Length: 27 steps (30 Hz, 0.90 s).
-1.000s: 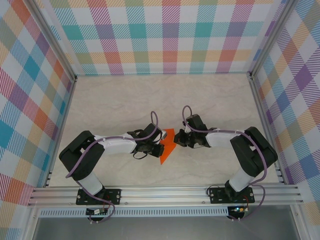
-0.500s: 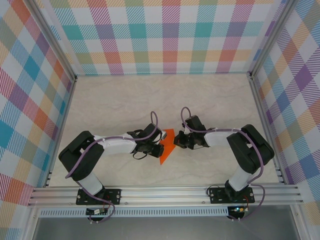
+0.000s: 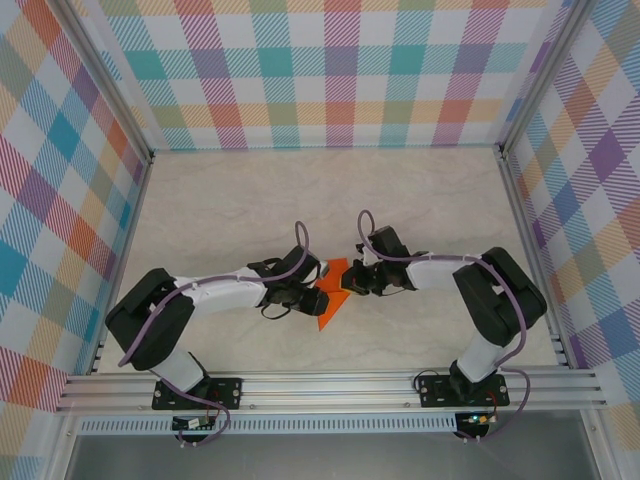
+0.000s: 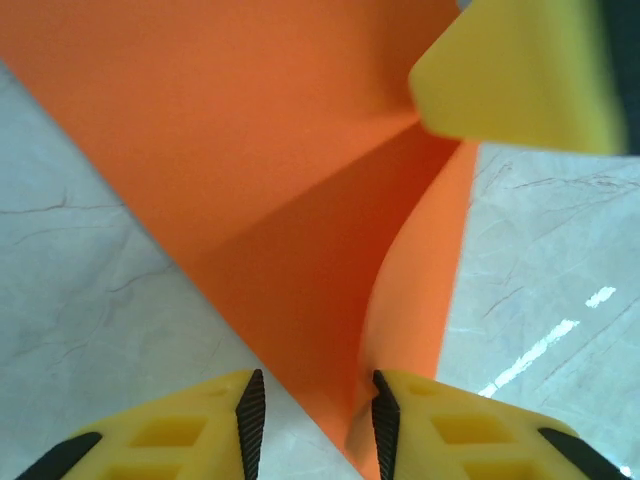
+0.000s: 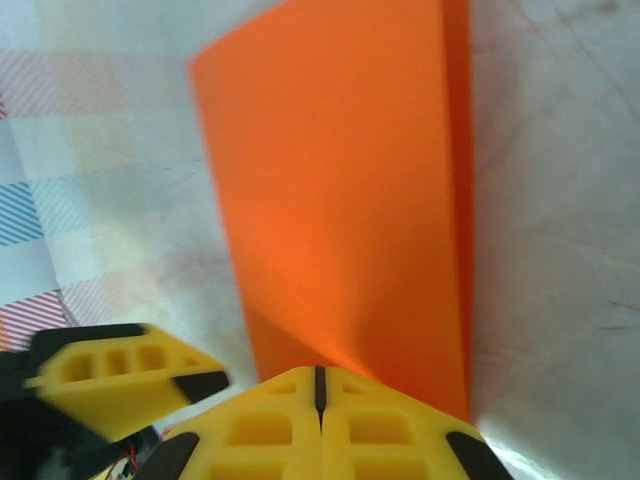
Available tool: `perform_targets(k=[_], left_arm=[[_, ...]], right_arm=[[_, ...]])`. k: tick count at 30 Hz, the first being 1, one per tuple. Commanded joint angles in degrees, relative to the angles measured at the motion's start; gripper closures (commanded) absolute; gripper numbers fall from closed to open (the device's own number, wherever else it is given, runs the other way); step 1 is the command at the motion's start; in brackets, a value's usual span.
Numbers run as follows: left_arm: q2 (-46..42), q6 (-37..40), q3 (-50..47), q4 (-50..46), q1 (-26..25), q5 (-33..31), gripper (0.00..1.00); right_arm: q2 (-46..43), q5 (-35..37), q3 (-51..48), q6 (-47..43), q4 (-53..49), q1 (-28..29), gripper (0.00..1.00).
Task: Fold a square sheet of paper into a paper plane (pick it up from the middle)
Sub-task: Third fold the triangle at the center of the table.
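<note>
Right wrist view: my closed right gripper (image 5: 320, 378) presses on the paper plane (image 5: 340, 200); my left gripper (image 4: 312, 405) stands slightly parted astride it.

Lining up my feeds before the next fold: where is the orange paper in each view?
Top: paper at centre, between left hand and right hand.
Left wrist: upper left and middle, running down into the left hand.
Right wrist: centre, from the top edge down to the right hand.
Shared landmark: the pale marbled table.
</note>
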Motion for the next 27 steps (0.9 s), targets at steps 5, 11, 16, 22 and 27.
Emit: perform_targets(k=[5,11,16,22,27], left_arm=[[-11.76,-5.25,-0.57,-6.92,0.34,-7.69,0.54],[-21.03,-8.13,-3.68,-3.6,0.08,-1.5,0.6],[-16.83,-8.4,-4.18,1.41,-1.28,3.15,0.69],[-8.62,-7.97,-1.59,4.25,-3.84,3.63,0.74],[-4.35,-8.01,0.42,2.19,-4.23,-4.76,0.8]], right_arm=[[1.63,-1.61,0.92,-1.3,0.21,0.32,0.99],[-2.86,0.23,1.72,-2.07,-3.32,0.31,0.95],[-7.24,4.02,1.14,-2.69,-6.59,0.32,0.88],[-11.33,8.58,-2.58,-1.61,-7.84,-1.32,0.77],[-10.98,5.85,-4.18,-1.59,-6.03,-2.14,0.67]])
